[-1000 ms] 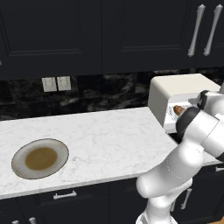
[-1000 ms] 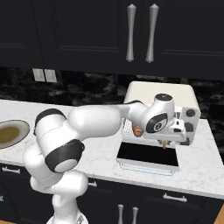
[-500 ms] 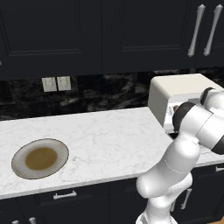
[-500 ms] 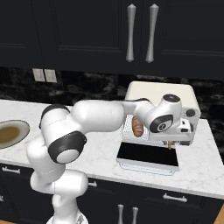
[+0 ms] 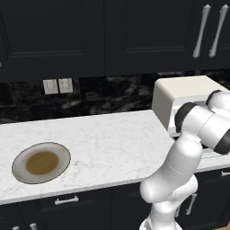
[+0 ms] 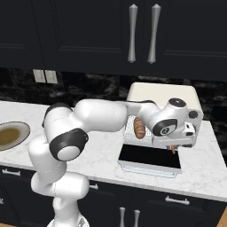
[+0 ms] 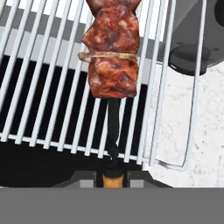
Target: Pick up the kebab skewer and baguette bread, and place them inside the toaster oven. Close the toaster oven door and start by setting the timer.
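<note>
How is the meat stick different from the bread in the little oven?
The kebab skewer is thin with lumpy dark red meat; the bread is a smooth golden-brown loaf. The gripper holds the skewer's end; the bread lies free. Both are at the oven's wire rack.

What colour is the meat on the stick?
Reddish-brown with dark spots; the kebab skewer shows best in the hand view.

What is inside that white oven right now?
In the toaster oven, the baguette bread lies on the wire rack at the left. The kebab skewer, held in shut jaws, reaches over the rack. The arm covers the rest of the inside.
</note>
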You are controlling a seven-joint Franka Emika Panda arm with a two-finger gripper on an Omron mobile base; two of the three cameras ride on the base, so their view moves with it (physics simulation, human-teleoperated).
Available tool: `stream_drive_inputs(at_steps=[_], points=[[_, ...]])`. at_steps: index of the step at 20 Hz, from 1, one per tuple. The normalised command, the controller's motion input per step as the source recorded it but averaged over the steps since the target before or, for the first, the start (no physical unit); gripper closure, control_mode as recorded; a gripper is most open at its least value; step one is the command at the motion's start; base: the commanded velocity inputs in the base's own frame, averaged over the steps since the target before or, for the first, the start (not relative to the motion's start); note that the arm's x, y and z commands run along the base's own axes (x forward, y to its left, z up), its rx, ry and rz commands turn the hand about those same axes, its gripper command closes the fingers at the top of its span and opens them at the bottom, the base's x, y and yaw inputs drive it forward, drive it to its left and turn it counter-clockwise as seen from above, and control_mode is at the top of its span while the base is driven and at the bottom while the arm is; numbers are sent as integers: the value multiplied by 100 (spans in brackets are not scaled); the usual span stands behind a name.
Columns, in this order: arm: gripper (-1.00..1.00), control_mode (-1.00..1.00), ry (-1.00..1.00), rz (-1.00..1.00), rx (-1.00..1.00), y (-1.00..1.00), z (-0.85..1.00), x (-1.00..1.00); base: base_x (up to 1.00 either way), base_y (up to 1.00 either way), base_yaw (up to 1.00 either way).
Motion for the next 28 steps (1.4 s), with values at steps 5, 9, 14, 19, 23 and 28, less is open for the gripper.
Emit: stream_drive_inputs(at_steps=[5,9,14,19,23,28], points=[[100,-100,2,7,-1,-5,-1,0,0,0,0],[100,-100,7,6,0,-3,0,0,0,0,0],[100,-100,13,4,-2,0,0,4,0,0,0],[100,-100,6,1,0,0,4,21,0,0,0],[100,-100,0,0,0,-1,1,13,0,0,0],[100,-100,0,0,0,0,0,0,0,0,0]])
